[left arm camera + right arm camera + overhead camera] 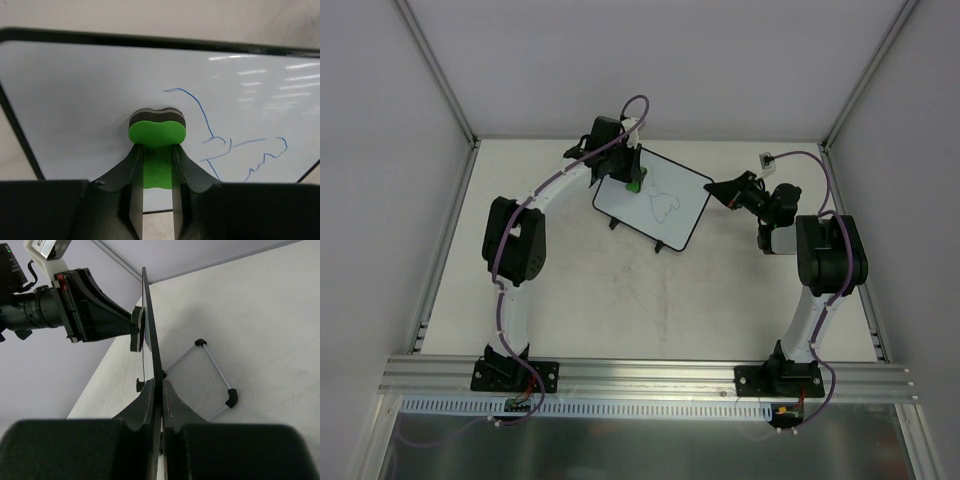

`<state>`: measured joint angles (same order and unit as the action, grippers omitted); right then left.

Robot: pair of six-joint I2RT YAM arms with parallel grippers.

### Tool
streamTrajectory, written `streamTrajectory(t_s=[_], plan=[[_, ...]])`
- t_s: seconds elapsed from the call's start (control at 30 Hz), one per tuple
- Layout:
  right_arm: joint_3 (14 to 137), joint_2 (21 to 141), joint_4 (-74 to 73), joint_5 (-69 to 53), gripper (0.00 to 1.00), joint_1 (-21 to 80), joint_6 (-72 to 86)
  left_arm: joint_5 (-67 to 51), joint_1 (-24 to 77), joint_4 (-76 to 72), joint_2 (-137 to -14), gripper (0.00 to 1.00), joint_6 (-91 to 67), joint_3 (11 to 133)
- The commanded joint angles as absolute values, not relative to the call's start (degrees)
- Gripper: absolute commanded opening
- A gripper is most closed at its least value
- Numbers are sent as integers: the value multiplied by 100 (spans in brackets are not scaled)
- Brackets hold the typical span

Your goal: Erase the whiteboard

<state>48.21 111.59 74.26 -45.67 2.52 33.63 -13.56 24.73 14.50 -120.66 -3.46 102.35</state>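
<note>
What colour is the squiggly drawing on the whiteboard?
Blue. The squiggle on the whiteboard shows best in the left wrist view.

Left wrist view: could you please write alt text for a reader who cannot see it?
The left hand grips a green eraser, its dark pad against the whiteboard, just left of a thin blue scribble.

Bright even light, glare-streaked whiteboard (95, 100).

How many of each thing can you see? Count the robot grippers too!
whiteboard: 1
eraser: 1
grippers: 2, the left gripper and the right gripper
Total: 4
</note>
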Motion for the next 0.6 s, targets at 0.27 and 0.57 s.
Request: streamTrajectory(t_s=[0.27,0.57], plan=[[4816,10863,8789,-4860,0,422,3076,-1230,2285,1415,-12621,0,-211,11223],[4816,10872,8780,-4869,0,448,3067,-1239,2469,1415,-12577,0,-53,11259]])
